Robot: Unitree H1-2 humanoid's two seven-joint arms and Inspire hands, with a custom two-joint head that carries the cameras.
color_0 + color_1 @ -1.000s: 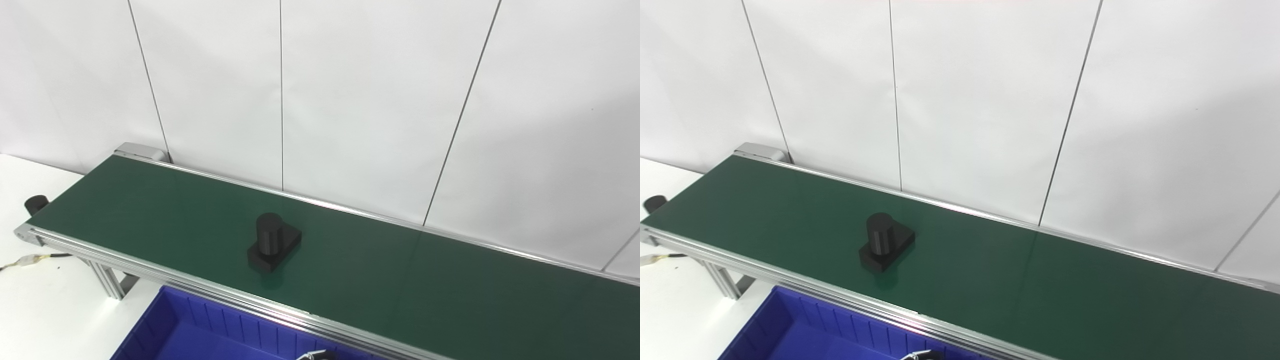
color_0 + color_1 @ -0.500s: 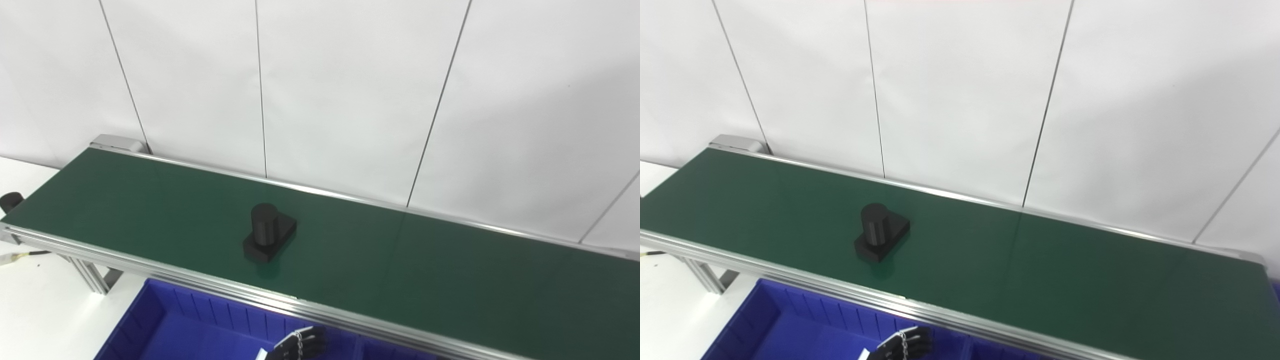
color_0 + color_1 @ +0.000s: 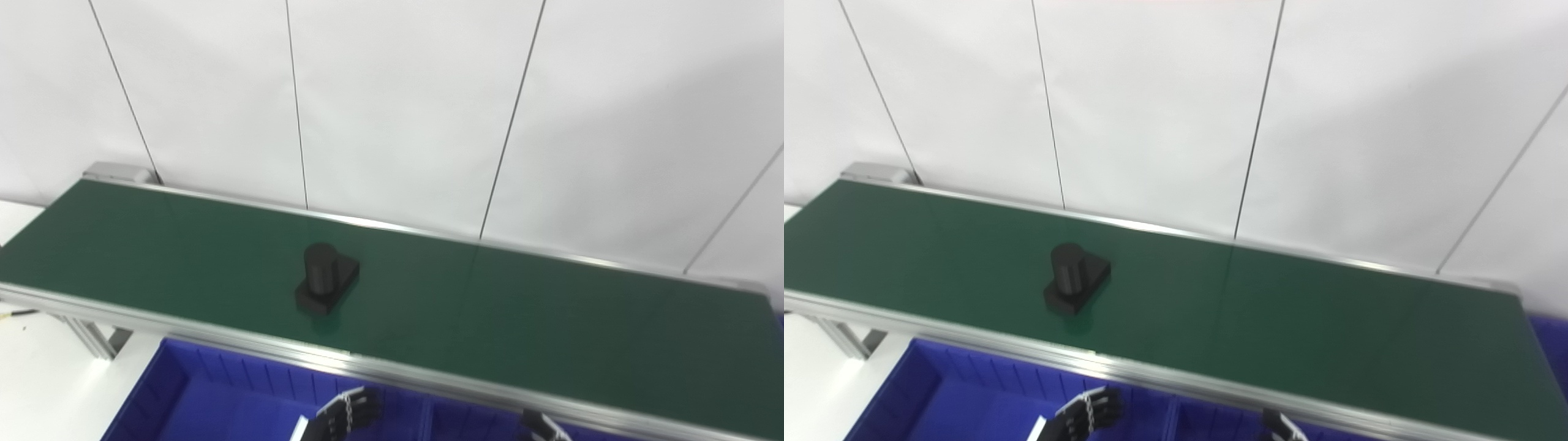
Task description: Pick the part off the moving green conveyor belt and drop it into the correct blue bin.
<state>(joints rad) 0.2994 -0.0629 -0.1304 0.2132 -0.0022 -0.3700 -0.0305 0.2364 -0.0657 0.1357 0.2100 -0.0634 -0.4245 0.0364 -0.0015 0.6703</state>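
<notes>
part [image 3: 324, 280] on belt [image 3: 551, 318], far bin [image 3: 1546, 334] right-eye only

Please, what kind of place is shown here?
Probably a lab or a mock sorting line, not a real factory: a short green conveyor belt carries a single black part, blue bins sit below its near rail, and plain white wall panels stand behind.

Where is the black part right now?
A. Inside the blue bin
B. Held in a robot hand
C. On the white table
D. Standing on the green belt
D: the black part stands on the green belt, with both hands low by the blue bin.
</notes>
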